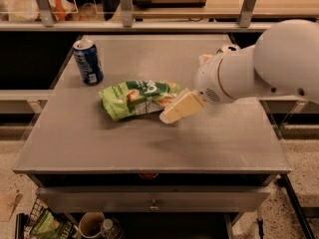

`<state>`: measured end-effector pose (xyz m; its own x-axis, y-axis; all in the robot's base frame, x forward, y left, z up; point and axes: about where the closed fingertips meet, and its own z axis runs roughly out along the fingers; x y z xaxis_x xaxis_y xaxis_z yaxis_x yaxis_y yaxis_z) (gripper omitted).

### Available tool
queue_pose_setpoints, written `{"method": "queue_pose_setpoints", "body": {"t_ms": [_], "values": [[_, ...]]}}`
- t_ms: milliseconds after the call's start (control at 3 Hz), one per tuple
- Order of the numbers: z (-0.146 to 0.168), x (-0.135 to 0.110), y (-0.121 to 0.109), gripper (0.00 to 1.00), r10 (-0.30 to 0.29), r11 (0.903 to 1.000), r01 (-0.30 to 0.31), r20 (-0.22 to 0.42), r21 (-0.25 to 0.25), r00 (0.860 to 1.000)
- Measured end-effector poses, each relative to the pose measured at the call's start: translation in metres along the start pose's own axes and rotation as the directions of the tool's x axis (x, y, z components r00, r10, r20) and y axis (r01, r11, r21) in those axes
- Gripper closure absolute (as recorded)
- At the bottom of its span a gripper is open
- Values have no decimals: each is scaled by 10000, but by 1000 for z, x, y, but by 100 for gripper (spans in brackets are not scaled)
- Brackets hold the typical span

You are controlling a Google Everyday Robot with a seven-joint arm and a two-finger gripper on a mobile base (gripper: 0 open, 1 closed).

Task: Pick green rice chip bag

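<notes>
The green rice chip bag [135, 97] is seen lying flat near the middle of the desk [149, 146], a little toward the left edge, with its long side set roughly parallel to the front edge. The end effector [169, 116] is found at the bag's right end, angled down toward the front-left corner, its cream tip just beside the bag's nearer right corner. Whether contact is made cannot be told, but the end effector is spread. The white arm [264, 66] is extended in from the right edge, above the desk. A blue soda can [88, 61] is stood upright near the far-left corner, just behind the bag's left end. A small knob [154, 204] is fixed on the drawer front below the front edge.
</notes>
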<state>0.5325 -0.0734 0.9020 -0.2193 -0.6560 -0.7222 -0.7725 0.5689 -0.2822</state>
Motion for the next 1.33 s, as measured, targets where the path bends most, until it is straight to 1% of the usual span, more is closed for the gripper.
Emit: {"method": "queue_pose_setpoints", "body": {"t_ms": [333, 667, 1000, 1333], "values": [[16, 2, -3, 0, 71, 9990, -82, 243, 446, 9997], [19, 2, -3, 0, 82, 9986, -97, 295, 528, 9995], [19, 2, -3, 0, 81, 9986, -96, 295, 529, 9995], [23, -1, 0, 0, 116, 9997, -129, 540, 229, 9985]]}}
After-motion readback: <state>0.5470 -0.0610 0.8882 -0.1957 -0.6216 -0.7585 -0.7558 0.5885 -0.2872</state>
